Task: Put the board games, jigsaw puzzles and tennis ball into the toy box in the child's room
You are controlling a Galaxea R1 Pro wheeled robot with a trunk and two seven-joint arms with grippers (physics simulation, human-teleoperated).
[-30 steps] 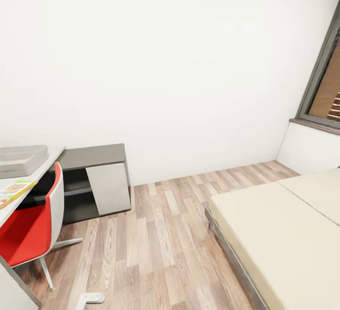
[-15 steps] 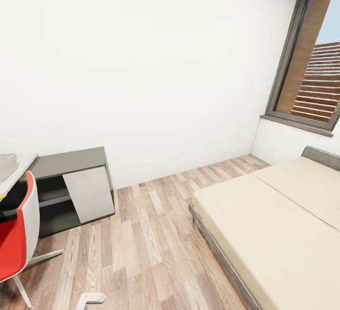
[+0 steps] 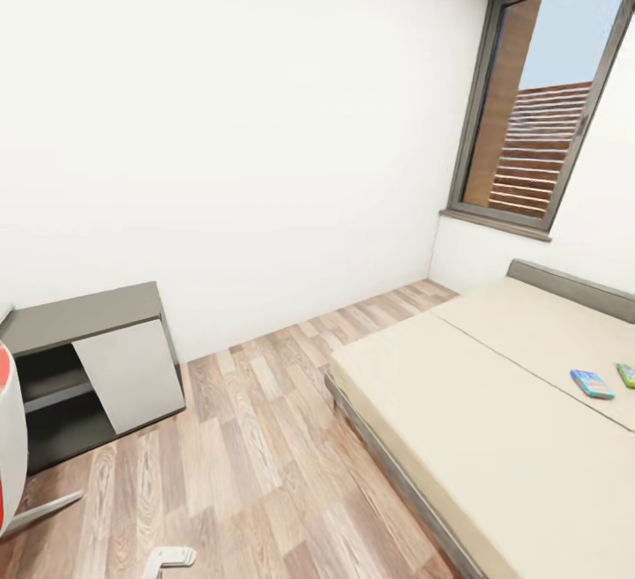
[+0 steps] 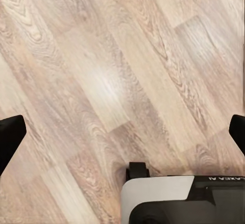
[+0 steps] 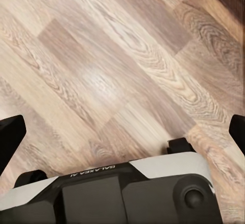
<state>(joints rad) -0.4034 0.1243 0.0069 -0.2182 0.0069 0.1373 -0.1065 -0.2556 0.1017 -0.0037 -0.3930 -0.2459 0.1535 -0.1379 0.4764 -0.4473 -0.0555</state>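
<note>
Two board games lie on the bed (image 3: pixel 459 438) near its far right side: a blue one (image 3: pixel 592 383) and a green-edged one (image 3: pixel 627 375) cut by the picture's edge. The bed has a beige mattress in two sections and a grey headboard (image 3: pixel 573 286). In the left wrist view my left gripper (image 4: pixel 122 132) hangs open over the wood-plank floor, its black fingertips (image 4: pixel 10 138) far apart. My right gripper (image 5: pixel 122 132) is likewise open over the floor, holding nothing. The table, the toy box, the jigsaw puzzles and the tennis ball are out of view.
A low dark-grey-topped cabinet (image 3: pixel 84 315) with a white door stands against the wall at the left. The edge of a red and white chair (image 3: pixel 9 438) shows beside it. A tall grey-framed window (image 3: pixel 538 112) is behind the bed. Wood floor (image 3: pixel 256 456) runs between cabinet and bed.
The head view has swung to the right: the grey bin and most of the desk and chair slid out at the left, while more of the window and headboard and the two games on the bed came into sight.
</note>
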